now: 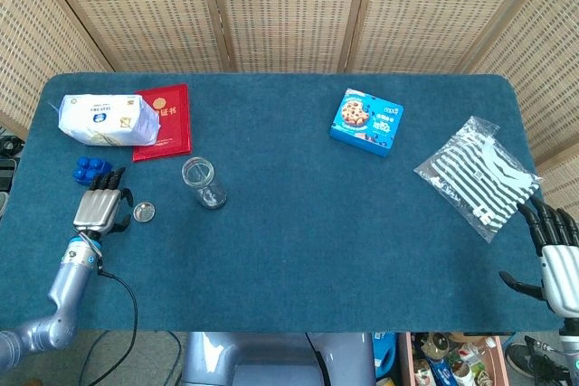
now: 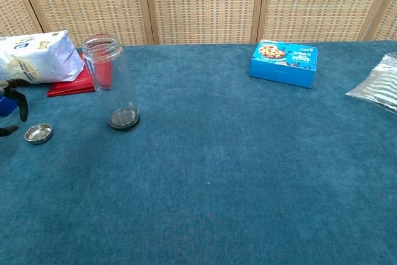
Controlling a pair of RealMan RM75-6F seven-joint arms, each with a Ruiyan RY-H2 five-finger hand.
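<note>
Lid, head view: small round metal lid (image 1: 143,212) lies flat on the blue cloth table (image 1: 298,259), just right of the left hand (image 1: 98,207), which hovers with fingers spread and holds nothing.
Handling: likely light, stiff and slick; its low rim looks like the only place to pinch.
Right hand, head view: right hand (image 1: 554,250) hovers at the table's near right corner, fingers apart, holding nothing.
Surroundings, head view: open glass jar (image 1: 204,182) stands right of the lid; blue block (image 1: 88,167) sits beyond the left hand's fingertips; white bag (image 1: 107,119) overlaps a red booklet (image 1: 166,120).
Chest view: lid (image 2: 38,133) sits left of the upright jar (image 2: 113,82); dark fingers (image 2: 18,102) enter at the left edge; cookie box (image 2: 285,62) and striped packet (image 2: 379,85) lie well apart to the right.
</note>
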